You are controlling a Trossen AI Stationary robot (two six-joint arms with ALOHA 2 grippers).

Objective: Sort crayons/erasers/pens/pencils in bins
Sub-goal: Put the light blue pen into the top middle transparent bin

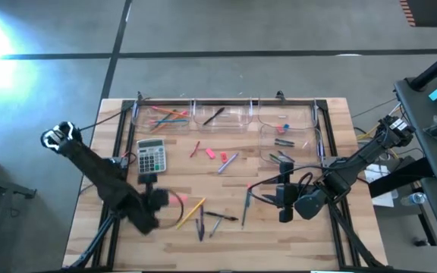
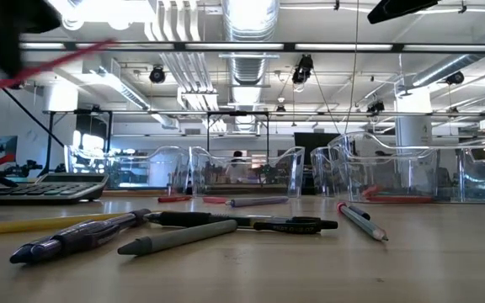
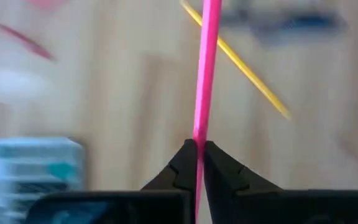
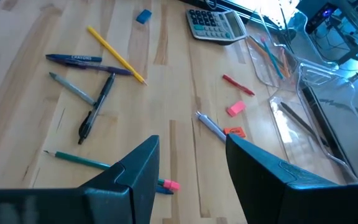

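Left gripper (image 3: 197,163) jaws pinched on pink pencil (image 3: 207,68) near its end — light, stiff, liable to swing; right gripper (image 4: 191,165) jaws spread, idle

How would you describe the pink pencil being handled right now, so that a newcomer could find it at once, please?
Start at the grey calculator on the table's left half. Just in front of it, nearer the table's front edge, the left gripper is shut on the pink pencil. Unlike the yellow pencil lying on the wood beside it, this one is clamped between dark fingers.
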